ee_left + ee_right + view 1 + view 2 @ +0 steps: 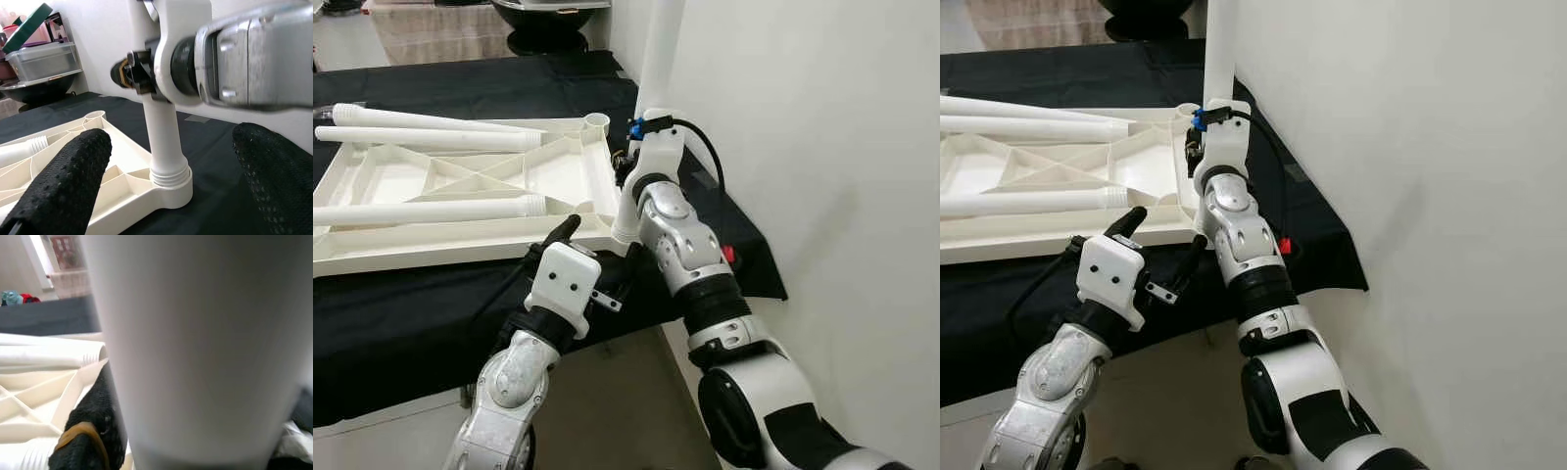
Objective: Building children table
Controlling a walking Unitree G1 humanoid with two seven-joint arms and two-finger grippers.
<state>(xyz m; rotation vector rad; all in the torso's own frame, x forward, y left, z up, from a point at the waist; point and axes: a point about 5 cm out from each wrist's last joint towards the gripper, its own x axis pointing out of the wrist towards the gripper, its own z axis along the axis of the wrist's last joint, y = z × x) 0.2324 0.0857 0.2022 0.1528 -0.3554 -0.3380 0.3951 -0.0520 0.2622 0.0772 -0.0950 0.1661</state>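
We hold the upright table leg [658, 59] at frame centre with the right gripper [641, 147], fingers closed around it, seating its threaded end in the inverted tabletop's [460, 186] corner socket [171, 188], while the left gripper [592, 250], fingers wide, waits just below.

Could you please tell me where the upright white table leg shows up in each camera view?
Left eye view: upright leg, upper centre, held by the right gripper.
Right eye view: upper centre.
Left wrist view: centre, seated in the corner socket.
Right wrist view: close, blurred.
Shared landmark: the white tabletop.
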